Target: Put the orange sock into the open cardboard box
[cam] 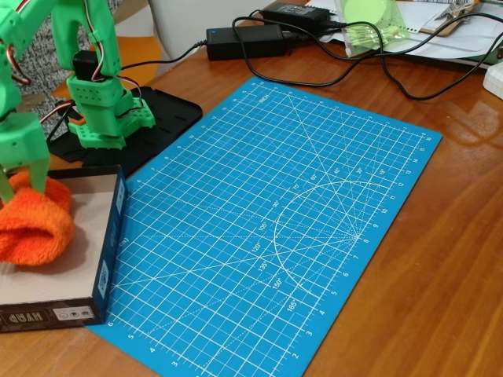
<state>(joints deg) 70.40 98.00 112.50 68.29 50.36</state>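
At 9 o'clock of fixed view, green gripper [22,182] clamping top of orange sock [33,226], jaws narrow on fabric. Sock sitting inside open cardboard box [110,243], resting on white floor near left frame edge. Blue cutting mat [291,228] lying at 3 o'clock of box, touching it. Arm base [106,110] standing at 12 o'clock of box.

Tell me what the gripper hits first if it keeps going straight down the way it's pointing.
The orange sock: the gripper points down and its fingers already sit on the sock's top. Below that is the white floor of the open cardboard box. Jaw state is unclear.
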